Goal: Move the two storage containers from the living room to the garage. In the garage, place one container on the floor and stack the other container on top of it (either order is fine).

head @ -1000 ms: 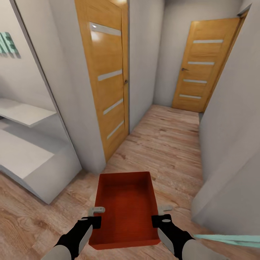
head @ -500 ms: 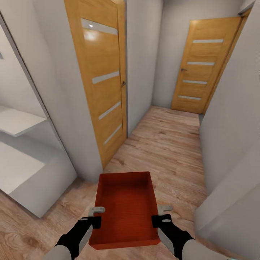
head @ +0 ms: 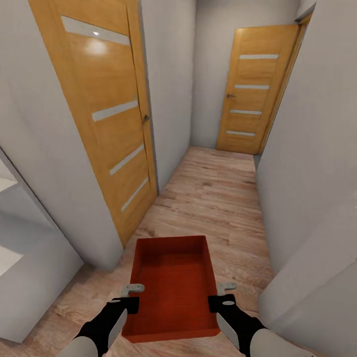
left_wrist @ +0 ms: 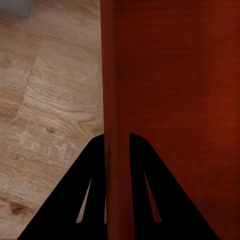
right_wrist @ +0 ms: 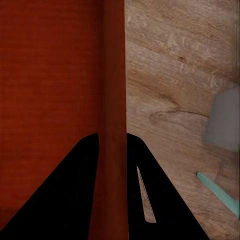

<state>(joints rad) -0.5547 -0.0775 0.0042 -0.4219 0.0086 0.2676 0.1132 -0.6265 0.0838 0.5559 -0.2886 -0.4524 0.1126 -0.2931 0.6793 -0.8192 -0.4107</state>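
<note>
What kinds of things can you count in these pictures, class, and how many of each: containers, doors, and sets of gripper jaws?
Orange-red storage containers: 1, held off the wood floor between both arms
Wooden doors: 2, the near door and the far door
Grippers: 2, left gripper and right gripper, each with its jaws closed on a side wall of the container
Total: 5

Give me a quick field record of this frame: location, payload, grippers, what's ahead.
location: hallway, wood-plank floor, grey walls
payload: one orange-red storage container, empty, held above the floor
left gripper: shut on the container's left wall
right gripper: shut on the container's right wall
ahead: open wooden door at hallway end
side: second wooden door on the left, closed
</note>
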